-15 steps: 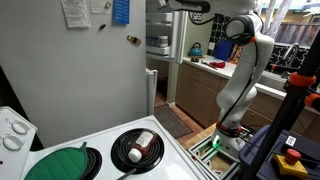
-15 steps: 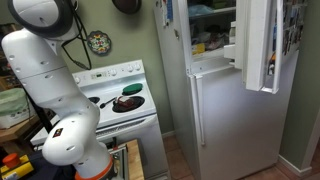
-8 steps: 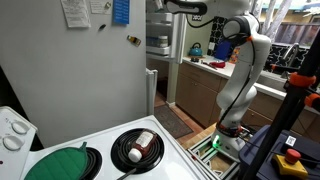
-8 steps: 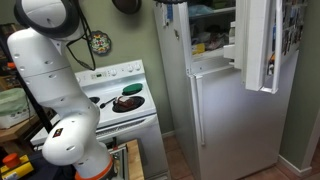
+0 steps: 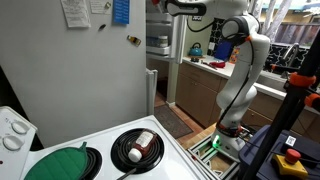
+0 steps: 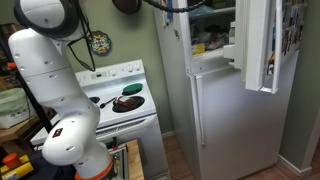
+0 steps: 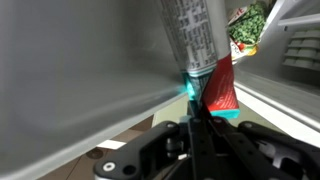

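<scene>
While the claw (image 7: 196, 108) reaches the top of the fridge (image 6: 215, 110), it is clenched on the near edge of a red packet (image 7: 222, 88), which sits directly beyond its tips inside the open freezer compartment.

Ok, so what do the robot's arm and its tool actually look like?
The arm is glossy white, made of rounded, bulbous segments with dark bands at the joints. In the wrist view the tool is black, with slim fingers rising from a bulkier black body.
</scene>
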`<action>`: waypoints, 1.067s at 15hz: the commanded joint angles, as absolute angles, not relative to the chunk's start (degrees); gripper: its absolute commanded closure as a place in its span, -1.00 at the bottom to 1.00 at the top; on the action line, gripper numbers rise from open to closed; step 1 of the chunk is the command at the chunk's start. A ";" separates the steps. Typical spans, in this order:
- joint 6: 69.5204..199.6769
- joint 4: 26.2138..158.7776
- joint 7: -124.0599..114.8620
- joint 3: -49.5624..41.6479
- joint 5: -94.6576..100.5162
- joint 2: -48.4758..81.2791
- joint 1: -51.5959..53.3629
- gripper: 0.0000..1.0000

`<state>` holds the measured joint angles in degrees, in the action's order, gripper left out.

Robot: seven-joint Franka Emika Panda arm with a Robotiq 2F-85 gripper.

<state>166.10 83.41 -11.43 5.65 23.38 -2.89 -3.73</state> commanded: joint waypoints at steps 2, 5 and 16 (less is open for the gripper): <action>164.97 86.66 -9.29 4.24 19.07 -5.30 -4.08 1.00; 164.28 86.27 -8.98 3.92 17.61 -5.79 -3.76 1.00; 165.57 84.22 -4.54 4.74 11.05 -7.82 0.69 1.00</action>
<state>165.80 83.97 -6.89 5.24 14.13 -7.26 -0.52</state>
